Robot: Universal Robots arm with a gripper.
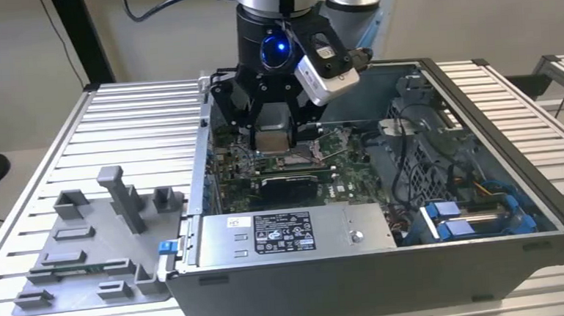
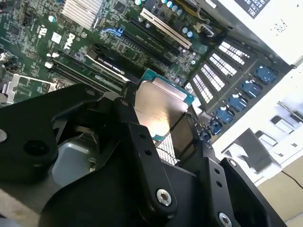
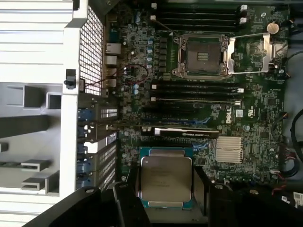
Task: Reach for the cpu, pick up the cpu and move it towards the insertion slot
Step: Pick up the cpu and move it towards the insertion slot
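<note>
A: We have the cpu (image 3: 165, 182) clamped between the fingers of the gripper (image 3: 163, 198), held in the air inside the computer case (image 1: 519, 187), above the motherboard (image 3: 255, 123).

B: We judge it light, stiff and fragile underneath, so our hold on opposite side edges suits it.

A: It looks like a thin square, pale silver top on a teal-green rim. The insertion slot (image 3: 202, 56) lies well apart, nearer the board's far edge, frame open.
</note>
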